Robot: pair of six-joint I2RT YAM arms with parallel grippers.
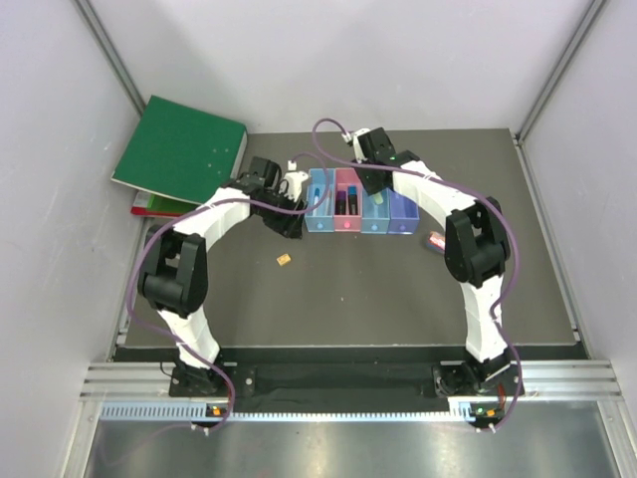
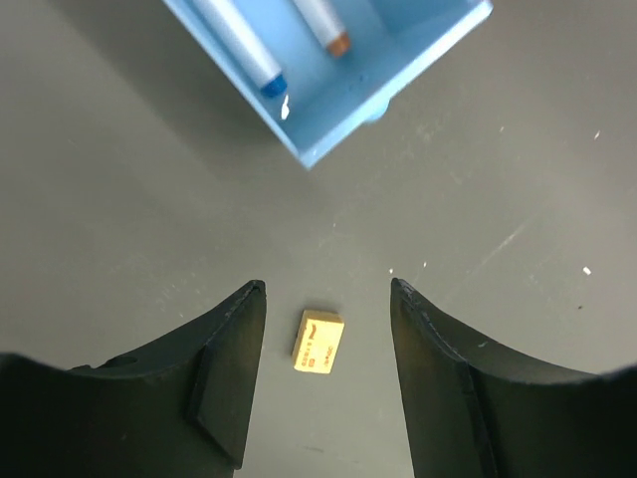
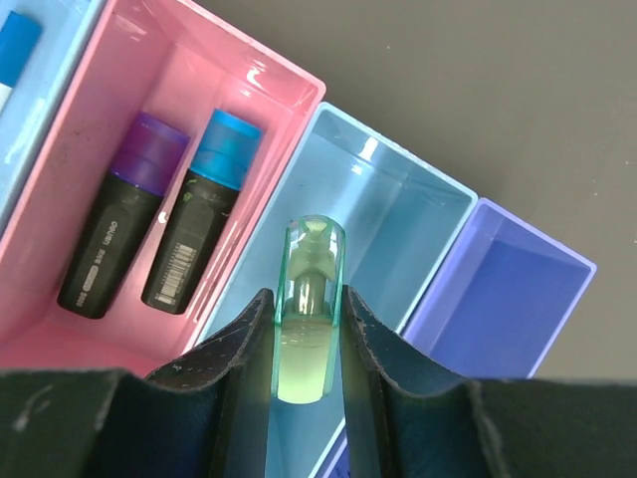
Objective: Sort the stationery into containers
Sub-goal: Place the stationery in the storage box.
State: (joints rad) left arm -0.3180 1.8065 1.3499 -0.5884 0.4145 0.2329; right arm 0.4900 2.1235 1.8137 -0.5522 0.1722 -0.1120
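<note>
Stationery's partly sorted. The right end effector (image 3: 304, 304) pinches a green highlighter (image 3: 313, 249) over the light blue bin (image 3: 418, 224), about midway between its side walls, though a sloppy release might bounce it out. The left end effector (image 2: 326, 289) hangs wide over the tiny orange piece (image 2: 318, 342) on the surface (image 2: 498, 199).

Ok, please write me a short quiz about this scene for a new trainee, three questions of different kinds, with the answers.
1. True or false: the right fingers are shut on a green-capped highlighter.
2. How many markers lie in the pink bin? A) one B) two C) three
3. Fill in: in the left wrist view, the small yellow piece on the table shows between the left fingers, which are ____.
Key: 1 true; 2 B; 3 open.
</note>
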